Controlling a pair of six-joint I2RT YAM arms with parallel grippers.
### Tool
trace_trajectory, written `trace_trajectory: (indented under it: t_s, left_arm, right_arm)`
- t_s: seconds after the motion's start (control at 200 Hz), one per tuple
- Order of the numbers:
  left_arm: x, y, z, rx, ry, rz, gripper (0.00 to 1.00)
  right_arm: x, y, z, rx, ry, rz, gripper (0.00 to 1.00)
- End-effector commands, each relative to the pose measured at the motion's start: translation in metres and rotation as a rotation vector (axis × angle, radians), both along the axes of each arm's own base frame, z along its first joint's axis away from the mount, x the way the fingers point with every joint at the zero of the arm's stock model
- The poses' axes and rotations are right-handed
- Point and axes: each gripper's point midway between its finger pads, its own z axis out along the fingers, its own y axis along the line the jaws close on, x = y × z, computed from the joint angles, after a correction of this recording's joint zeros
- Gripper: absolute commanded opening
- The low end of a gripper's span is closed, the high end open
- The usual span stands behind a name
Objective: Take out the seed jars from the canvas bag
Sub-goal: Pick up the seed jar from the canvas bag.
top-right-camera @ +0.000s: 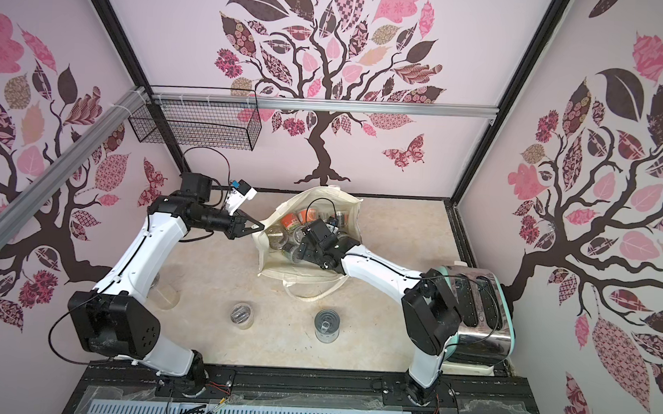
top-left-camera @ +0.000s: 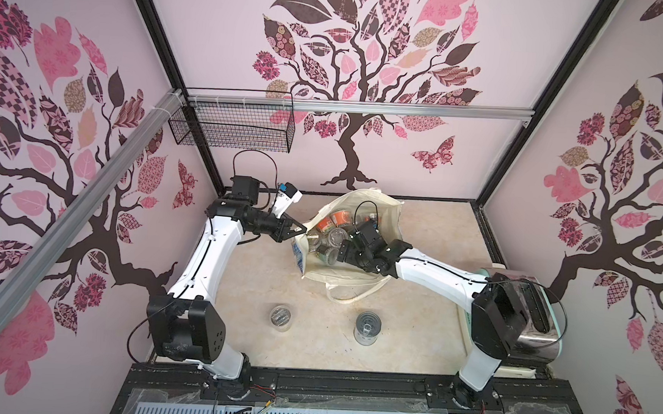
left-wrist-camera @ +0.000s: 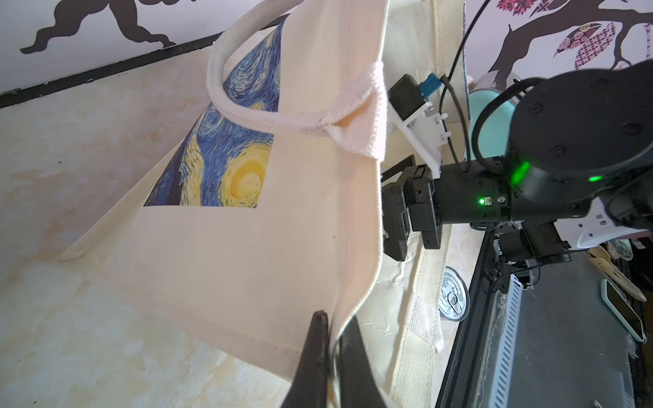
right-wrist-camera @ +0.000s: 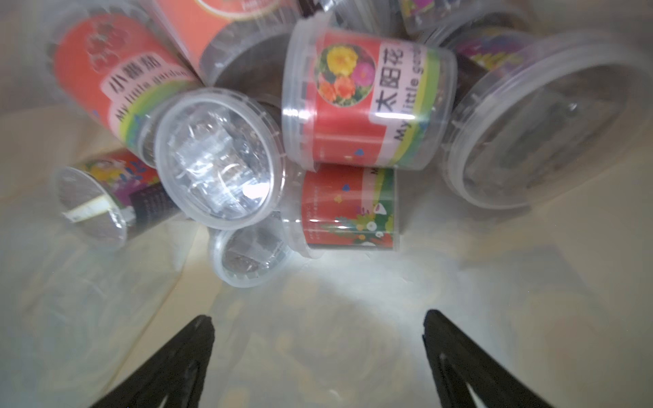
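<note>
— Beige marbled desk (top-left-camera: pixel 430 237), the floor of a booth walled in pink tree prints. What stands on it?

— Largest is a big cream canvas bag (top-left-camera: pixel 351 278) with a blue-and-yellow swirling night-sky print. It slumps near the back middle, mouth gaping upward. At the desk's right edge sits a shiny silver toaster with mint-green trim (top-right-camera: pixel 483 339).

— And the arms?

— Two white-and-black arms reach in from the front rail. The left claw (left-wrist-camera: pixel 334 353) is clenched on the bag's rim, cloth pinched between its black fingers. The right claw (right-wrist-camera: pixel 318 328) is down inside the bag, fingers spread wide, grasping nothing, cream cloth beneath it.

— Where are the jars?

— Most of the small clear round plastic seed jars (right-wrist-camera: pixel 367 99) lie jumbled inside the bag, some on their sides, several with red or orange labels. They are just ahead of the right claw, not touching it. One clear-lidded jar (top-left-camera: pixel 280 317) stands outside on the desk, near the front.

— Anything smaller?

— A small silver tin can with a pull-tab lid (top-left-camera: pixel 367 328) stands near that jar, apart from it.
</note>
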Motion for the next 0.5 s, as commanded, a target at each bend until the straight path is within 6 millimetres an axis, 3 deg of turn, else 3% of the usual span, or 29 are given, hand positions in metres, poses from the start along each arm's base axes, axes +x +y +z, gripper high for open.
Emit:
trace_trajectory:
  t_s: [0.0, 0.105, 0.495]
  left_arm:
    - [-0.014, -0.001, -0.004, 0.011, 0.03, -0.013, 0.0]
    - [-0.015, -0.002, -0.004, 0.001, 0.032, -0.019, 0.0]
    - [-0.015, -0.002, 0.002, -0.004, 0.023, -0.019, 0.0]
  right_arm:
    - [-0.01, -0.014, -0.026, -0.132, 0.05, 0.053, 0.97]
    - [-0.008, -0.02, -0.033, -0.17, 0.032, 0.054, 0.97]
    - [0.024, 0.003, -0.034, -0.135, -0.038, 0.022, 0.85]
